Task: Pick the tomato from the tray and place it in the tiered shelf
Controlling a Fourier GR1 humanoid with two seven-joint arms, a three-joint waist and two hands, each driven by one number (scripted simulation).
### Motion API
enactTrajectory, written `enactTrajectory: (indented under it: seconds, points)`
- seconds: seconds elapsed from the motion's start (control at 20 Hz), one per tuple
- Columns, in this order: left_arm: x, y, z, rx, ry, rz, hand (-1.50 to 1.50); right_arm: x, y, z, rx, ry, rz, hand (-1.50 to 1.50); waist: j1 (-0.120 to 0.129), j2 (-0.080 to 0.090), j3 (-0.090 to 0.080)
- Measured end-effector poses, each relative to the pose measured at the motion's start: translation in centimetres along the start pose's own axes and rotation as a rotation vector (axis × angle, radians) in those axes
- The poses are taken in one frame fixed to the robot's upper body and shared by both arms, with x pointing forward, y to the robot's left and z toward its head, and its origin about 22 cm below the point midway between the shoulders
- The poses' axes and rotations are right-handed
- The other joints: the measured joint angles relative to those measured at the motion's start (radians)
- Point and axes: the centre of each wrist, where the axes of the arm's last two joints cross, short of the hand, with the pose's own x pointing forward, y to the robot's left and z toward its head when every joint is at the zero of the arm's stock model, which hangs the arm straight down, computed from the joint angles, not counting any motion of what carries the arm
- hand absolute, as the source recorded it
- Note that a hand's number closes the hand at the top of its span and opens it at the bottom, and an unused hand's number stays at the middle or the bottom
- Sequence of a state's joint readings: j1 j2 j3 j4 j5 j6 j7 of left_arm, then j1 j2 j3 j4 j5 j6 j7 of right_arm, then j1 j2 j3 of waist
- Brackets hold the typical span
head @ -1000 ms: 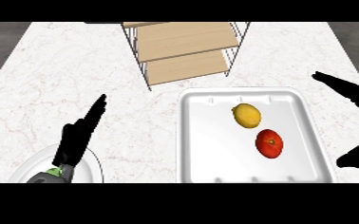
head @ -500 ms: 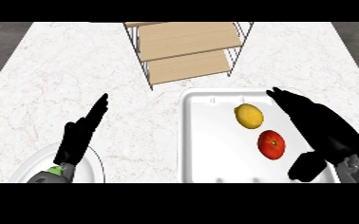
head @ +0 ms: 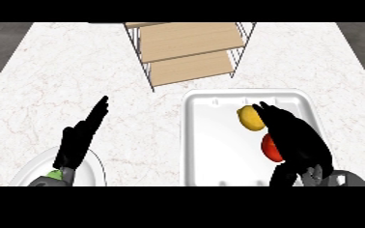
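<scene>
A red tomato [head: 270,148] lies on the white tray [head: 214,135] at the right, next to a yellow lemon [head: 249,118]. My right hand [head: 298,140] hangs over the tray with straight fingers, covering the tomato's right side and reaching to the lemon's edge; it holds nothing. The tiered shelf [head: 187,48] with wooden boards and a wire frame stands at the back centre. My left hand [head: 80,137] rests open at the lower left, fingers pointing up and to the right.
A white plate [head: 89,170] with a small green item [head: 52,175] lies at the lower left under my left forearm. The marble counter [head: 78,77] stretches between plate, shelf and tray.
My right hand has moved left from the right edge to above the tray and now overlaps the tomato. The left hand, tomato and lemon have stayed put.
</scene>
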State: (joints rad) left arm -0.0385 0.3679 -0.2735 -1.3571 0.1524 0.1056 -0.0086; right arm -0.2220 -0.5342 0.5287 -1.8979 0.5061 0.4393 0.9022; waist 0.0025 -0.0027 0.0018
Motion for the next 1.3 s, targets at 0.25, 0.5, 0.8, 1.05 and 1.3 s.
enactTrajectory:
  seconds: [0.25,0.5,0.8,1.05,1.3]
  points:
    - [0.1,-0.4,-0.1,-0.001,0.007,0.005,0.00,0.1,0.8,-0.3,-0.027,0.040,0.044,-1.50,-0.001,0.001,-0.001]
    - [0.1,-0.4,-0.3,-0.004,0.006,0.001,0.00,-0.9,1.5,-1.1,-0.042,0.085,0.085,-1.50,-0.001,0.000,0.001]
    - [0.4,-0.2,-0.3,0.001,0.022,0.000,0.00,-0.9,2.0,-1.7,-0.034,0.108,0.117,-1.50,-0.001,0.001,-0.001]
    - [0.2,-0.1,-0.4,-0.001,0.017,0.002,0.00,-2.1,2.7,-2.6,-0.022,0.121,0.136,-1.50,-0.002,0.001,0.000]
    - [0.2,0.1,0.0,0.000,0.018,0.001,0.00,-2.1,3.2,-3.9,-0.012,0.131,0.156,-1.50,0.000,0.001,-0.001]
